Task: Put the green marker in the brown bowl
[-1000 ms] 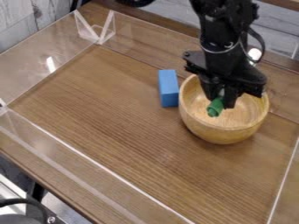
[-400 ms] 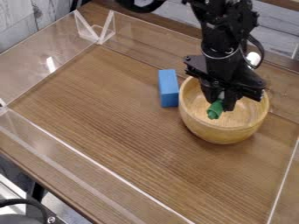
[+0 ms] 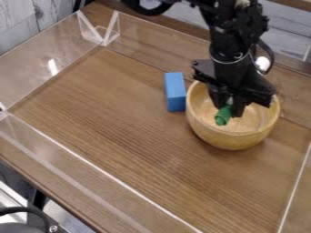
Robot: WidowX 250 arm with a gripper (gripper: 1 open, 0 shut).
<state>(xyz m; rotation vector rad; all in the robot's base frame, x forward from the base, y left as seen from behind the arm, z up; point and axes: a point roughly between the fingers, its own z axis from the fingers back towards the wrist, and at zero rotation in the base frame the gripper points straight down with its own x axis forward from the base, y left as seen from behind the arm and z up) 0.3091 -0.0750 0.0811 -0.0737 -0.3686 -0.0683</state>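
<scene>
The brown bowl (image 3: 235,126) stands on the wooden table at the right. My gripper (image 3: 227,106) hangs over the bowl's inside, pointing steeply down, shut on the green marker (image 3: 224,116). Only the marker's green lower end shows beneath the fingers, just above the bowl's floor. The rest of the marker is hidden by the black fingers.
A small blue block (image 3: 176,90) lies just left of the bowl. Clear acrylic walls (image 3: 49,68) fence the wooden tabletop (image 3: 109,127) on all sides, with a clear bracket (image 3: 97,29) at the back left.
</scene>
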